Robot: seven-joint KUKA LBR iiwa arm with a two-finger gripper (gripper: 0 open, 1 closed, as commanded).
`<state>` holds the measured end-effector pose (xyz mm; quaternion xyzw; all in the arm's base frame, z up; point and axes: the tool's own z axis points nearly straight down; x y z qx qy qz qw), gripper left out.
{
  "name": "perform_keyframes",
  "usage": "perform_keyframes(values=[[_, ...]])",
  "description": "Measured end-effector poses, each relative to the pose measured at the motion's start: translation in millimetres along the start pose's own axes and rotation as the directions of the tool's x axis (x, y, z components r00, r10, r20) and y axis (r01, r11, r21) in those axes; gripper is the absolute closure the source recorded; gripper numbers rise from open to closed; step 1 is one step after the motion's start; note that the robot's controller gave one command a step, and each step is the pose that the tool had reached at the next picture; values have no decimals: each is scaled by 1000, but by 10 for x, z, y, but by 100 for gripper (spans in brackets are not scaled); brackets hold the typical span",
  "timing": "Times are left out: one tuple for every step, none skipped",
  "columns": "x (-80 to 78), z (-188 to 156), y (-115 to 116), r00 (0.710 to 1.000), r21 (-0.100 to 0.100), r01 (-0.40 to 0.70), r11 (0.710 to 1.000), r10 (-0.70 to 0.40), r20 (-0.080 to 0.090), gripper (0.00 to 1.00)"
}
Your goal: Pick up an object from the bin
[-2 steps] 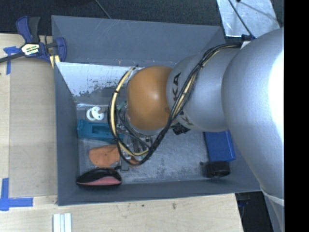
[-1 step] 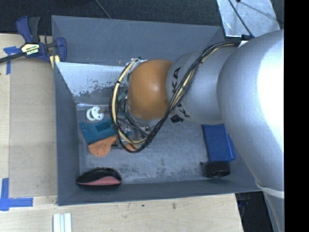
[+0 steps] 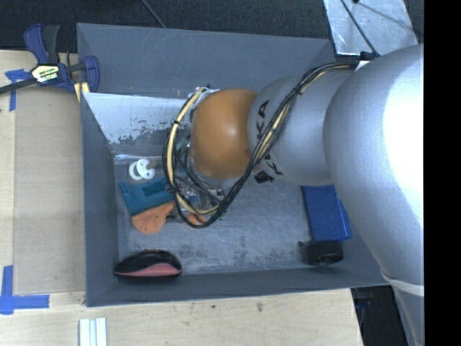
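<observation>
My gripper is low over the left-middle of the bin floor, mostly hidden under the arm's wrist. Just to its left lies a teal blue flat piece. An orange lump touches that piece's lower edge. Above the teal piece sits a small white round thing with a face-like mark. The gripper's body is beside the right edge of the teal piece and the orange lump; I cannot make out contact with either.
A black oval thing with a pink underside lies at the front left corner. A blue rectangular block and a small black cylinder lie at the front right. The thick arm covers the right rear of the bin.
</observation>
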<state>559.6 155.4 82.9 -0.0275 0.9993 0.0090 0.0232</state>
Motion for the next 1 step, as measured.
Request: perform_keyframes(values=[[49,-1757,-13,999,18,-29,999,30,-43,100]])
